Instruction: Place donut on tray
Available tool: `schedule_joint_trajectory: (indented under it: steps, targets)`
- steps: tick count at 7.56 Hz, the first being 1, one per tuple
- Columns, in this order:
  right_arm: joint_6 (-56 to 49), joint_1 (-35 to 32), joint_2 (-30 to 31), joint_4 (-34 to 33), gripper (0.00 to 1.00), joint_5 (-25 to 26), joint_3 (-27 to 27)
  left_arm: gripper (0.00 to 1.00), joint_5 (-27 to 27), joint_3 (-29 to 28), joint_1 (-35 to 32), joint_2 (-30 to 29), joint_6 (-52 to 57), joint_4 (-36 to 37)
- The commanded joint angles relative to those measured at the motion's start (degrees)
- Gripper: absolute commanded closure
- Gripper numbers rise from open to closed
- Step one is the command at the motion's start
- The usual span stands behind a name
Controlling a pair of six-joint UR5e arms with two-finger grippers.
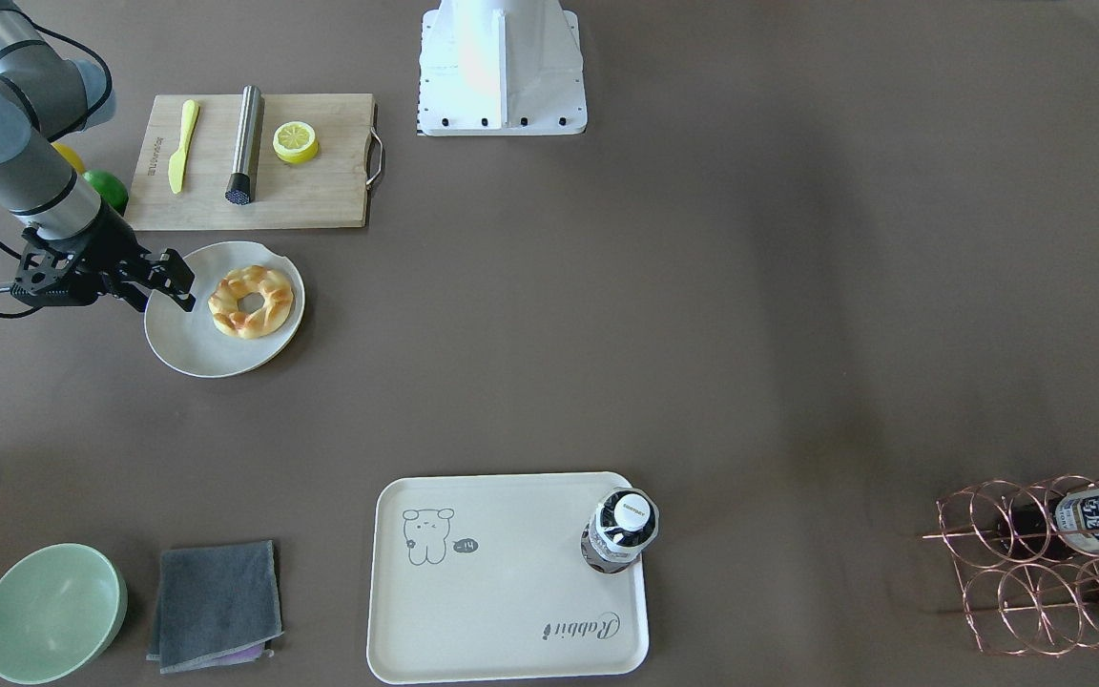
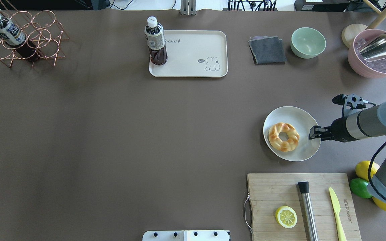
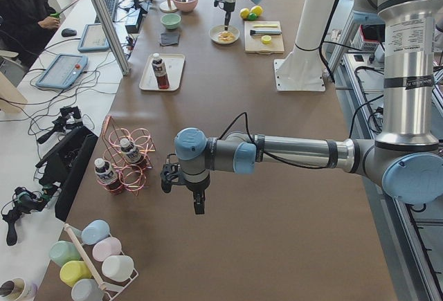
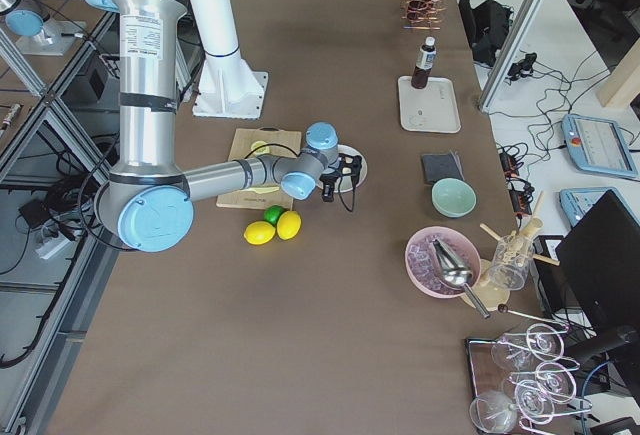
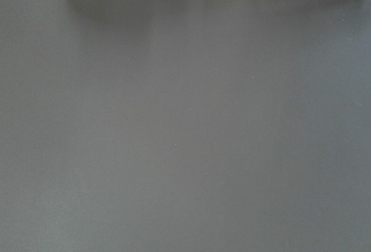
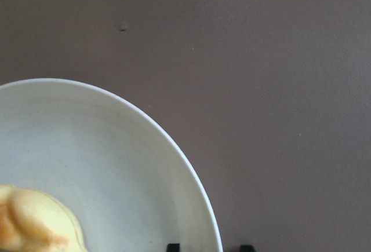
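Observation:
The donut is a braided golden ring lying on a round off-white plate; it also shows in the overhead view and at the lower left of the right wrist view. My right gripper is open and empty. It hangs over the plate's rim beside the donut, apart from it. The cream tray with the animal drawing lies across the table, with a dark drink bottle upright on one corner. My left gripper hangs over bare table far away; I cannot tell its state.
A wooden cutting board holds a lemon half, a yellow knife and a metal cylinder. A green bowl, grey cloth, pink bowl and copper wire rack stand along the far edge.

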State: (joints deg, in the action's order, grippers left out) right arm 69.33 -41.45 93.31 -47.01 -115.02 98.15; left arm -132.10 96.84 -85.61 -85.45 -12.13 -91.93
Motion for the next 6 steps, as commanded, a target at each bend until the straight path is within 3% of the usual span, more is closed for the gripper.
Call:
schedule_joint_trajectory:
  steps: [1, 3, 6]
  targets:
    - [0.45, -0.39, 0.29, -0.01, 1.00, 0.07, 1.60, 0.02, 0.00, -0.33, 0.00, 0.02, 0.00, -0.09]
    - [1.51, -2.74, 0.82, 0.33, 1.00, -4.12, 3.01, 0.02, 0.09, -0.33, 0.00, 0.02, 0.00, 0.00]
    - [1.42, -13.19, 0.82, 3.58, 1.00, -18.44, 2.41, 0.02, 0.09, -0.34, 0.00, -0.06, 0.00, 0.00]
